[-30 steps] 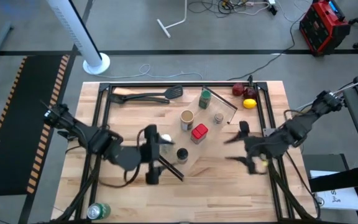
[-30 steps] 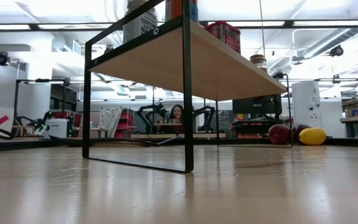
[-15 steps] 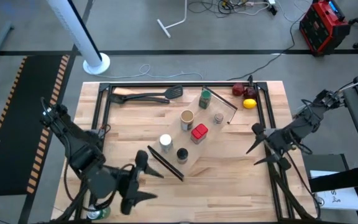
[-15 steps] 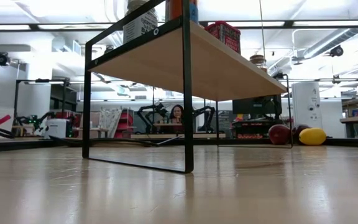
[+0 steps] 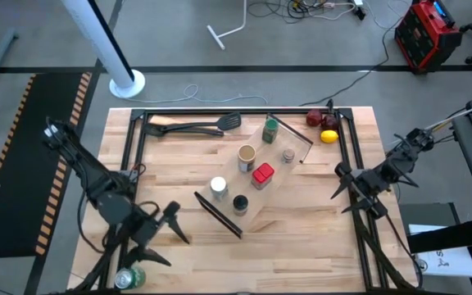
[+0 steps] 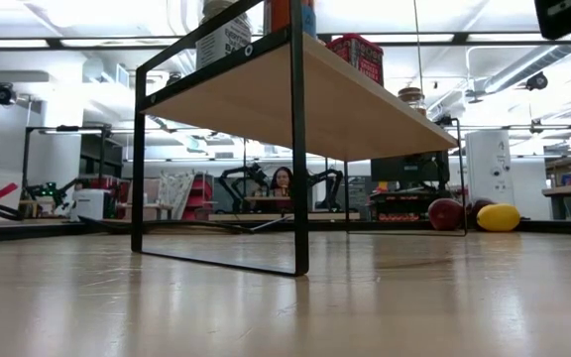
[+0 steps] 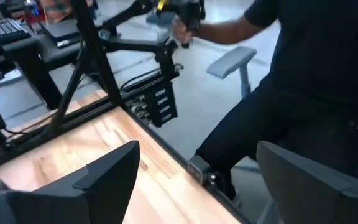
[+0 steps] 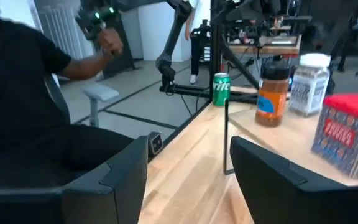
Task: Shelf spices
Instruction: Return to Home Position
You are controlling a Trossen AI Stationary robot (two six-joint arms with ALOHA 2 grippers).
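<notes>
Seen from above, the flat pale wooden shelf (image 5: pixel 277 167), with a thin black metal bar at each short end, stands slantwise at the middle of the wooden table (image 5: pixel 318 238), inside the large black tube frame (image 5: pixel 138 147). All six spices stand on it. The green jar (image 5: pixel 270 129) is at the far end, followed by the tan open-top cylinder (image 5: pixel 247 155), the small clear silver-topped shaker (image 5: pixel 288 154) and the red square tin (image 5: pixel 262 174). The white-capped jar (image 5: pixel 218 187) and the black-capped jar (image 5: pixel 239 203) are at the near end. The left gripper (image 5: pixel 172 242) hangs over the table's near left part, close to the green drinks can (image 5: pixel 129 279), with its fingers spread wide and empty. The right gripper (image 5: pixel 337 185) is over the table's right side, likewise spread and holding nothing. At table height the shelf shows its underside and black bars. Two of the containers on top are cut off by the picture's upper edge, and a dark block (image 6: pixel 568 15) in the upper corner is too cropped to name. A yellow lemon (image 6: pixel 499 216) and a dark red fruit (image 6: pixel 447 213) lie beyond. In the left wrist view the fingers (image 7: pixel 110 177) are far apart, with only the table's edge and a seated person in dark clothes (image 7: pixel 316 81) between them, and the shelf is out of sight. In the right wrist view the fingers (image 8: pixel 272 180) are less far apart. It looks along the table to the red tin, the white-capped jar and the black-capped jar on the shelf, with the tin cut by the picture's edge.
</notes>
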